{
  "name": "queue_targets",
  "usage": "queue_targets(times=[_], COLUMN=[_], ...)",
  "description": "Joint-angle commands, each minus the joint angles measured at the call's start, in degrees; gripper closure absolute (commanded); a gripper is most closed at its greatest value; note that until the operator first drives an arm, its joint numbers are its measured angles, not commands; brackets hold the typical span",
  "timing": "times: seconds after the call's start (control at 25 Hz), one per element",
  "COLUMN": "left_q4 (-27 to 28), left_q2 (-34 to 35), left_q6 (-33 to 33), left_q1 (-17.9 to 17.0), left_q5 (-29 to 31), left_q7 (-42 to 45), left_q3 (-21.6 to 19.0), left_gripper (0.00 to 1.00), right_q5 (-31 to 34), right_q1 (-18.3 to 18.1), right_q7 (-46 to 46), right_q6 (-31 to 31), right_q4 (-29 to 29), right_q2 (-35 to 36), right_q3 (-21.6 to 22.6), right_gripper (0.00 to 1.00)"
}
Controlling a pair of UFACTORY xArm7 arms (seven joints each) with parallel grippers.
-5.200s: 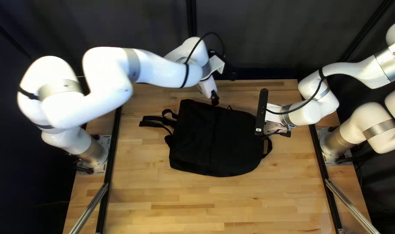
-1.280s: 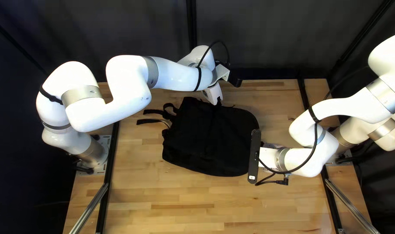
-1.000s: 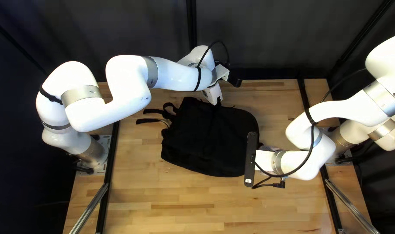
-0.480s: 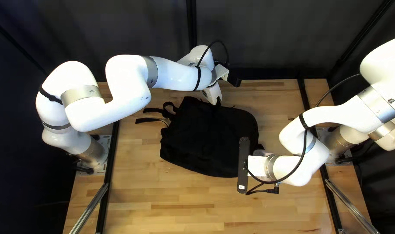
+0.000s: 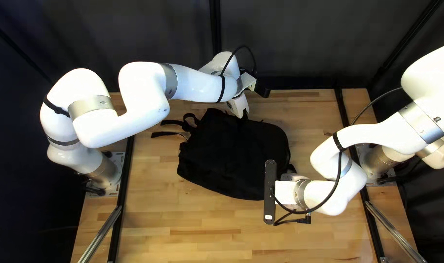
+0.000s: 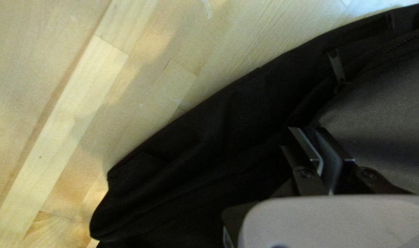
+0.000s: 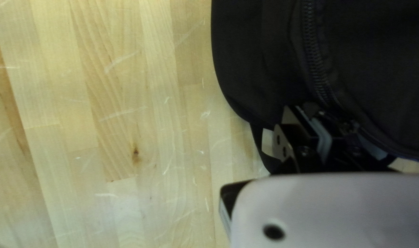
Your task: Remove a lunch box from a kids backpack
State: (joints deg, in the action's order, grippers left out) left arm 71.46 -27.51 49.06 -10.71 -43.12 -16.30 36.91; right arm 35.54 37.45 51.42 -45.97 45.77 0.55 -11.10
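The right pincer (image 7: pixel 312 110) is at the rounded end of the backpack (image 5: pixel 226 151), and it looks closed on the zipper (image 7: pixel 312 46), though the tiny pull is too dark to see well. The left pincer (image 6: pixel 308 131) looks closed too, pinching a bit of cloth on the backpack's far side, and it has hardly moved. What has just changed is the right arm (image 5: pixel 329 146): it has gone along the rounded end toward the backpack's near side. The backpack has slid a little on the counter (image 5: pixel 192 234) as well, toward its straps (image 5: pixel 168 133). So it seems the job now is to open the zipper while the left pincer keeps the backpack from running off. Another zipper tab (image 6: pixel 336 66) sits on the backpack, beside the left pincer. The backpack is the thing that holds stuff, and it lies flat. No lunch box shows, so my guess is that it is inside the backpack. If the cloth just drags along, the zipper might get stuck.
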Motion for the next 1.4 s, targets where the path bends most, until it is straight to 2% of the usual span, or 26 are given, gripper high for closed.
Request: queue_targets(times=[0.04, 0.44, 0.8, 0.84, 0.88, 1.4], left_q4=[-0.5, -0.8, -1.9, -2.4, -2.7, -9.7], left_q2=[0.1, 0.2, 0.8, 1.4, 2.0, 10.8], left_q6=[-0.5, -1.0, -1.8, -2.0, -2.0, -4.8], left_q1=[-0.1, -0.2, -0.8, -1.4, -1.9, -9.0], left_q5=[-0.3, -0.6, -0.8, -0.4, 0.1, 8.0], left_q7=[-0.2, -0.3, -0.3, -0.1, 0.2, 5.5], left_q3=[-0.1, -0.2, -0.4, -0.3, -0.2, 2.1], left_gripper=[1.0, 1.0, 1.0, 0.03, 0.0, 0.0], right_q5=[-0.1, -2.0, -2.1, -1.9, -1.8, 1.0], right_q1=[0.0, -0.7, -0.8, -0.7, -0.7, 0.7], right_q7=[-0.4, -4.4, -4.9, -4.7, -4.5, 0.9], right_q6=[0.1, 1.6, 2.0, 2.1, 2.0, -5.2], right_q4=[0.6, 5.4, 5.2, 5.0, 4.7, -2.1], right_q2=[0.5, 5.1, 5.1, 4.7, 4.3, -5.7], right_q3=[0.1, -0.2, -0.2, -0.2, -0.2, 1.4], right_gripper=[1.0, 1.0, 1.0, 0.19, 0.0, 0.0])
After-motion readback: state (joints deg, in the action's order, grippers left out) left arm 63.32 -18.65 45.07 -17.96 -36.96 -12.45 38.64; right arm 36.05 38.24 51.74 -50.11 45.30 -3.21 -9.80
